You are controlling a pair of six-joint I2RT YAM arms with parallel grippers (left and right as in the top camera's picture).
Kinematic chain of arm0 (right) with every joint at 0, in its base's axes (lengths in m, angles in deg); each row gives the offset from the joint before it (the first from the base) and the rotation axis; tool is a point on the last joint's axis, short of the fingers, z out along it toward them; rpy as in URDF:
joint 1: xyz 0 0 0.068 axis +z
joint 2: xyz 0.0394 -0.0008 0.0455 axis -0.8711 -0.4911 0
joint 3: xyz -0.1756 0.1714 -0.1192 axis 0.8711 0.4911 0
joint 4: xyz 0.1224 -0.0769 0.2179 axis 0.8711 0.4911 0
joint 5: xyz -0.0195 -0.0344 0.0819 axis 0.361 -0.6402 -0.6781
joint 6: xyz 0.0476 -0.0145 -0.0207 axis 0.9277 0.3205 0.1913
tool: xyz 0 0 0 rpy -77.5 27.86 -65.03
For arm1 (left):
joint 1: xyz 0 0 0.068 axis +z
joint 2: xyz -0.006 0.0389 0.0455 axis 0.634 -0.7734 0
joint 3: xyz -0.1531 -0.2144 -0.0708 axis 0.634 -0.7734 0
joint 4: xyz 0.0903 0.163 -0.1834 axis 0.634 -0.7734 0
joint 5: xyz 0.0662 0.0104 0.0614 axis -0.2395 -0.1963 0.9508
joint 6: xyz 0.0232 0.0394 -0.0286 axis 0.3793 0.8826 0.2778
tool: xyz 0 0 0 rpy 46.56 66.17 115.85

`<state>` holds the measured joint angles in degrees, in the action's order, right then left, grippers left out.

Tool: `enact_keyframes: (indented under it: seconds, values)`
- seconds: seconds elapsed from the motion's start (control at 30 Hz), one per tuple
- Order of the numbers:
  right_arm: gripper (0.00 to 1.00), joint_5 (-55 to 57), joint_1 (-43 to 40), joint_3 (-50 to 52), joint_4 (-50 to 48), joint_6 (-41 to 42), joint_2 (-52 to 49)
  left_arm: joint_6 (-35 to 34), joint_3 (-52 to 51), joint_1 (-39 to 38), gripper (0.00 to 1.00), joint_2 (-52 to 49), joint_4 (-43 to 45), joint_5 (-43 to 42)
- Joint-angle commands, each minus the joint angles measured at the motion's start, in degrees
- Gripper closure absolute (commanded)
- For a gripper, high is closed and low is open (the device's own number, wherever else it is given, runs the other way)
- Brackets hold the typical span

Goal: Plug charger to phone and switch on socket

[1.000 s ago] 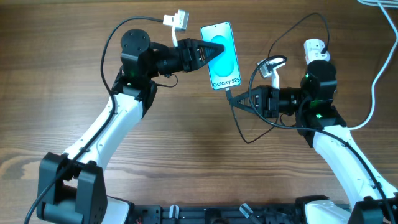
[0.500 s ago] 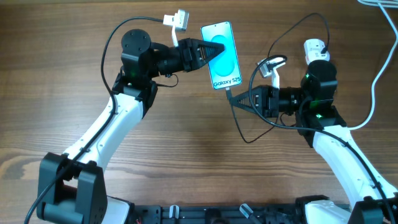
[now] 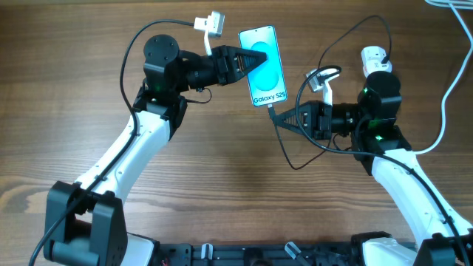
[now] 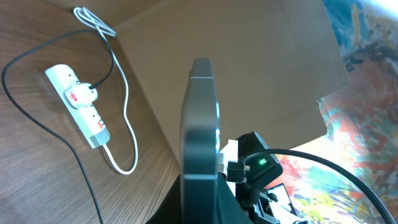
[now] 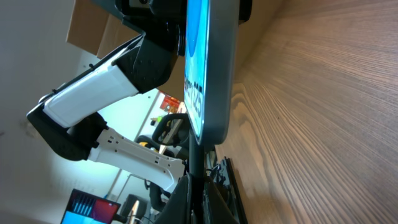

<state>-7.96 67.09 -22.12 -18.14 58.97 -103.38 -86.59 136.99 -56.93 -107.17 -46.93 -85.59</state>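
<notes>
The phone [image 3: 267, 74], cyan-green screen up with "Galaxy S25" at its near end, is held off the table by my left gripper [image 3: 247, 63], which is shut on its left edge. It shows edge-on in the left wrist view [image 4: 200, 124] and the right wrist view [image 5: 214, 68]. My right gripper [image 3: 281, 120] is shut on the charger's dark plug tip [image 5: 196, 158], which meets the phone's near end. The black charger cable [image 3: 295, 168] loops back to the socket [image 3: 373, 58], half hidden under my right arm. The socket [image 4: 78, 102] carries the white adapter.
A thick white lead [image 4: 124, 124] runs from the socket across the table, and it also shows at the right edge of the overhead view [image 3: 449, 74]. A cardboard sheet [image 4: 249, 68] stands past the table's far edge.
</notes>
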Motion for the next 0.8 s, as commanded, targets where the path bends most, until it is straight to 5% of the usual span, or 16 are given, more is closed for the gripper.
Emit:
enact_keyframes:
  seconds: [0.0, 0.77]
  values:
    - [0.96, 3.9, 0.2, -0.3, -0.9, 0.0, -0.2, 0.2, 0.9, -0.9, 0.96, 0.3, 0.2, -4.7]
    - [0.96, 8.1, -0.7, -0.3, -0.7, 3.0, -0.2, 0.2, 0.9, 0.1, 0.96, 0.3, 0.4, -4.7]
